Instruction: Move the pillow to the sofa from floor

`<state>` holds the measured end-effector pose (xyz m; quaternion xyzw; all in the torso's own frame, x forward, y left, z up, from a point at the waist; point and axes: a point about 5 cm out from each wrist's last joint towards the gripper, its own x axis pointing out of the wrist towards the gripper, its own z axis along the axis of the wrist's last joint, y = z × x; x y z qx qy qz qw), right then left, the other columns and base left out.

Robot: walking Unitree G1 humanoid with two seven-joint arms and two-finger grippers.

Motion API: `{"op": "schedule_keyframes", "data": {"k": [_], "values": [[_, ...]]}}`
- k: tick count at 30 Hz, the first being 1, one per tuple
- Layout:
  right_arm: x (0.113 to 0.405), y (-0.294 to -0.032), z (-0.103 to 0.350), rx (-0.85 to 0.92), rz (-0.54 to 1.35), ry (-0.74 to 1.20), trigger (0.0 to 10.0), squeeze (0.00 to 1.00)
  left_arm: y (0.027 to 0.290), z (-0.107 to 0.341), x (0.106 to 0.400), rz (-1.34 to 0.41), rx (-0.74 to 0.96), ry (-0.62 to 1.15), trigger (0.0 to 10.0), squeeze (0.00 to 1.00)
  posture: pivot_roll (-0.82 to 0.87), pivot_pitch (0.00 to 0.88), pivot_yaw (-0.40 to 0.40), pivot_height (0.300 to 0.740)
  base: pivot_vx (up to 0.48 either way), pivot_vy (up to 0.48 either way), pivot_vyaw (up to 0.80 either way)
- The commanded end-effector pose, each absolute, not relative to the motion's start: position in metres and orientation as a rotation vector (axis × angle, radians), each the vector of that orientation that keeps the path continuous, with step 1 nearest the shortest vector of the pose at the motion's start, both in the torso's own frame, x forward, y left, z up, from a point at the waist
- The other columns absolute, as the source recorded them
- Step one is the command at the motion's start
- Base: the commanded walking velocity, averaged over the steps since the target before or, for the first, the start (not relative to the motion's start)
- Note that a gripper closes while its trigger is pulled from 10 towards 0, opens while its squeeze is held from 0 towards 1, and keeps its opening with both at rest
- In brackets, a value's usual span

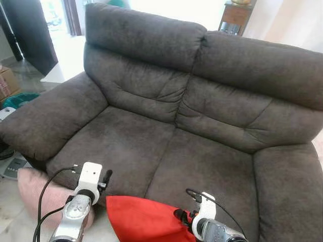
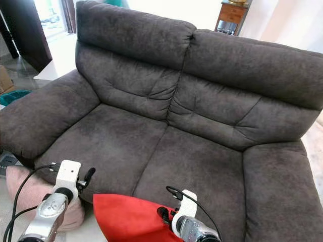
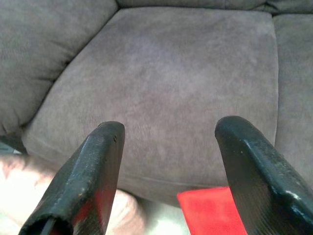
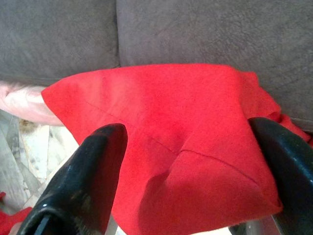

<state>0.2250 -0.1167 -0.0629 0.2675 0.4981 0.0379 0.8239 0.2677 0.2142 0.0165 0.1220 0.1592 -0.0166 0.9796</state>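
**Right wrist view: red pillow sitting between the gripper's fingers at the sofa's front edge**

The right wrist view is showing the soft red fabric pillow (image 4: 166, 147) bulging between the two black fingers (image 4: 83, 186) of the right gripper (image 4: 183, 176), with one finger lying along each flank of the cloth; the right gripper is not yet grasping the red pillow, its fingers set wide around the pillow's bulk. In the head views the right gripper (image 1: 182, 216) is sitting at the pillow's right corner, and the pillow (image 1: 144, 219) is resting on the floor in front of the dark grey-brown suede two-seat sofa (image 1: 202, 121), its upper edge just overlapping the front edge of the seat cushions, near the seam between them.

The left gripper (image 3: 168, 161) is hovering released, its fingers spread apart with nothing between them, pointing at the left seat cushion. In the left eye view it (image 1: 107, 176) is sitting just left of the red pillow, apart from it. A pale pink cushion (image 1: 38, 194) is lying on the light marbled floor (image 4: 29, 147) below the sofa's left armrest, beneath the left arm.
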Motion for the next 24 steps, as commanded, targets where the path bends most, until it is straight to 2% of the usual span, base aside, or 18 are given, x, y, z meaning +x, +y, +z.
{"op": "schedule_keyframes", "data": {"k": [1, 9, 24], "values": [[0.230, -0.121, -0.060, 0.561, 0.066, 1.059, 10.0, 0.00, 0.214, 0.014, 0.266, -0.036, 0.248, 0.333, 10.0, 0.00, 0.29, 0.000, -0.155, 0.740, 0.000, 0.000, 0.00], [0.224, -0.128, -0.064, 0.500, 0.058, 1.103, 10.0, 0.00, 0.211, 0.011, 0.262, -0.026, 0.236, 0.337, 10.0, 0.00, 0.28, 0.000, -0.167, 0.740, 0.000, 0.000, 0.00], [0.204, -0.128, -0.075, 0.528, 0.056, 1.161, 10.0, 0.00, 0.207, 0.006, 0.256, -0.034, 0.227, 0.359, 10.0, 0.00, 0.27, 0.008, -0.174, 0.740, 0.000, 0.000, 0.00]]}}
